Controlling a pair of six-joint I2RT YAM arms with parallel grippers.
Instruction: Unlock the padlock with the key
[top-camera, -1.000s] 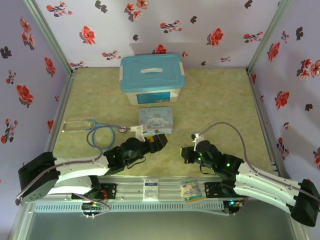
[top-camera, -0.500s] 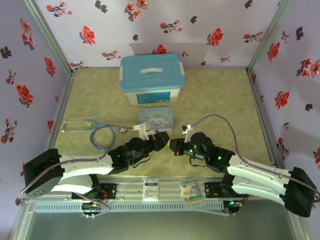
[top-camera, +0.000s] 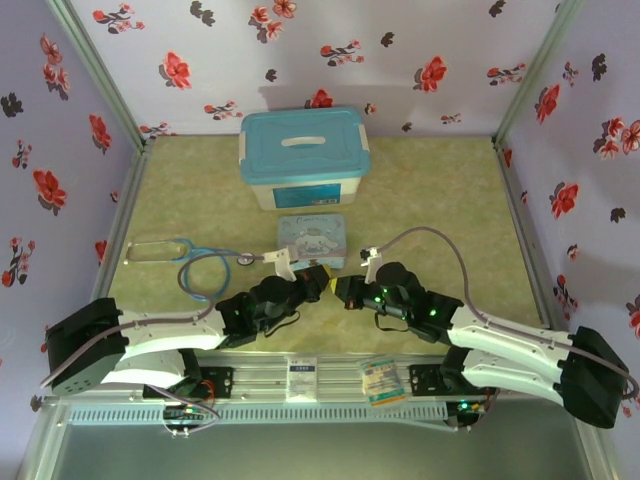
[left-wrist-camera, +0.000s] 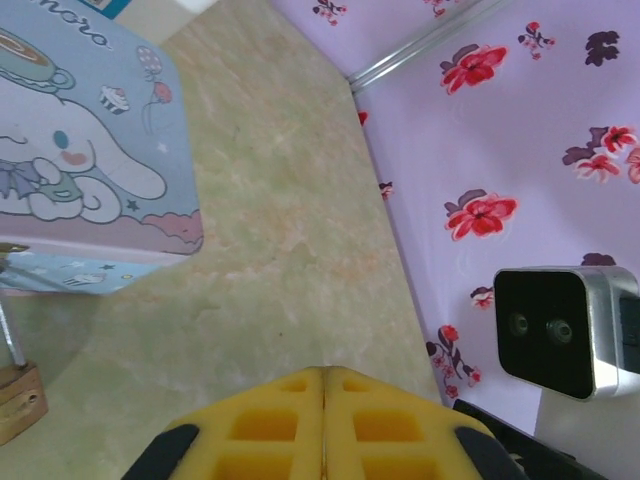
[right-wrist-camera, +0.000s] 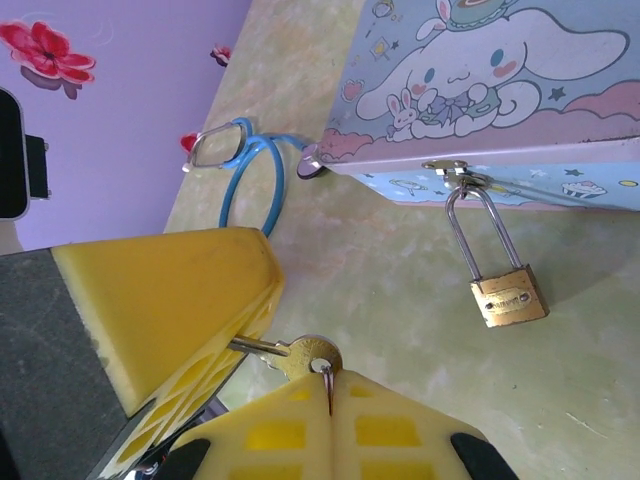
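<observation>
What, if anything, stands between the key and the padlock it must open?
Nothing visible does: bare tabletop separates the key, gripped by the left tool and right tool, from the padlock hanging on the tin.

1. Padlock: small brass body with a long silver shackle. It is shut and hooked through the hasp on the tin's near side, with its body lying tilted on the table.
2. Key: small, with a round holed head, held above the table near the padlock. The right gripper pinches its head end, and its blade runs left into the left gripper.
</observation>
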